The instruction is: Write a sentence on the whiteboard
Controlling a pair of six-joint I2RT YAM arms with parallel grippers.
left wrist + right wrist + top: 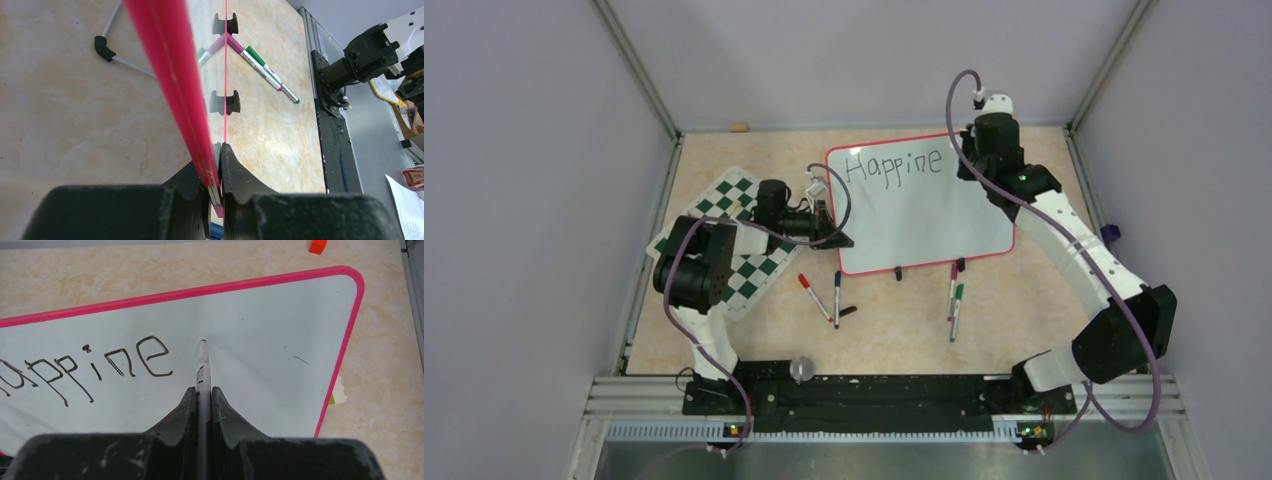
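Here whiteboard (924, 215) edge pinched in left hand (220, 150).

We find the left arm (696, 268) folded at the elbow, wrist level and aimed toward the centre of the bench (894, 330). The left end effector (216, 155) is clamped on the whiteboard (165, 60) frame. The right arm (1074, 250) extends toward the far bench edge. The right end effector (202, 392) points nearer level than down, gripping a marker (203, 360).
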